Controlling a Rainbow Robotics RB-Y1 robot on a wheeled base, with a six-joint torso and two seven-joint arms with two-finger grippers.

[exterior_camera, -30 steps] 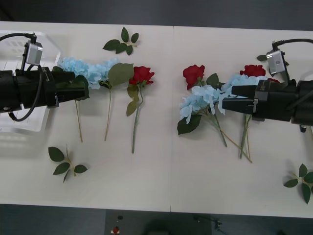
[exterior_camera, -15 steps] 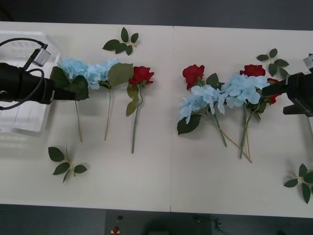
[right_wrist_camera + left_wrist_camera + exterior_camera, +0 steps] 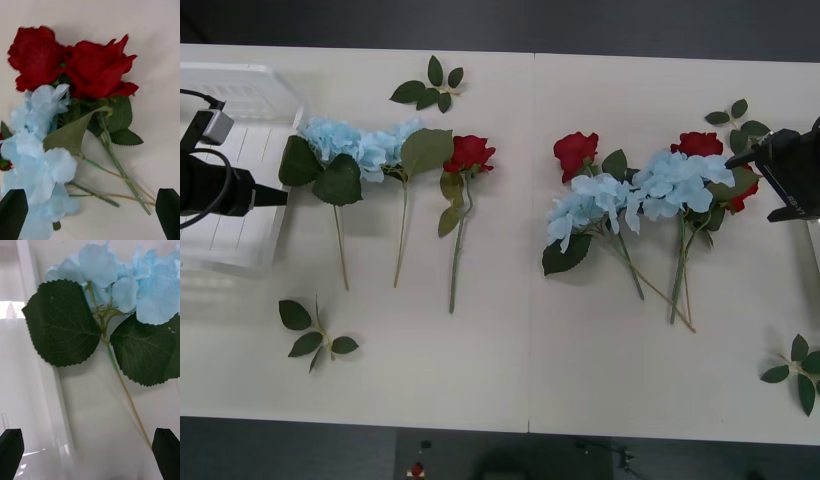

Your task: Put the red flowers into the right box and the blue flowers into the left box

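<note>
beside blue flowers (image 3: pixel 350 143), left hand (image 3: pixel 90 450) open

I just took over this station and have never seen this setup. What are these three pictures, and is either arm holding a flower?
This is a two-armed robot at a white table. The wide picture looks down from above the arms. The two tall pictures come from cameras on the wrists.

The left gripper sits over the left box, open and empty, facing a blue flower. The right gripper is at the table's right edge, open and empty, facing two red flowers partly overlapped by a blue one.

All flowers lie on the table: two blue and one red on the left, a mixed pile on the right. Loose leaf sprigs lie around.
</note>
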